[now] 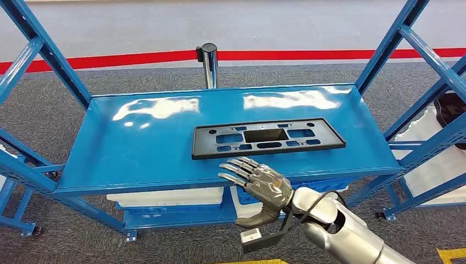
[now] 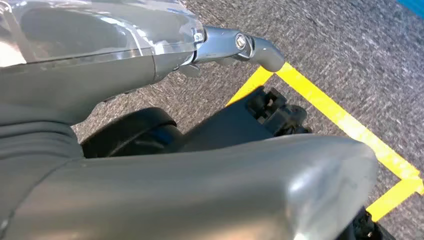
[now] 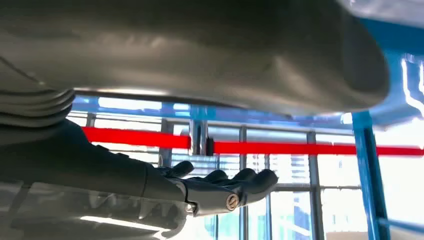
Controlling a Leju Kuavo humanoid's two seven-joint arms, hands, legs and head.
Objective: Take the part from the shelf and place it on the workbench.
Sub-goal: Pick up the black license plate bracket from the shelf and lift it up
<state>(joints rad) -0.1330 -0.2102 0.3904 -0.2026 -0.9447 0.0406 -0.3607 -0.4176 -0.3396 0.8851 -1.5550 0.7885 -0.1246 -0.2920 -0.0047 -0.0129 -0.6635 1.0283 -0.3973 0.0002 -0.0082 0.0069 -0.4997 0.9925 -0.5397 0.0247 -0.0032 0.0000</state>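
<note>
A flat black rectangular part [image 1: 267,137] with several cut-outs lies on the blue shelf [image 1: 137,148], right of centre. My right hand [image 1: 258,186] is at the shelf's front edge, just in front of the part, palm down with fingers spread and nothing in it. In the right wrist view the thumb and the dark fingers [image 3: 225,187] stretch out straight, apart from each other. The left wrist view shows my left hand [image 2: 150,65] hanging over the carpet with fingers extended, holding nothing.
Blue shelf uprights [image 1: 49,55] stand at both sides. A chrome post [image 1: 209,65] and a red barrier belt are behind the shelf. White and blue bins [image 1: 165,198] sit on the lower level. Yellow floor tape [image 2: 340,120] marks the carpet.
</note>
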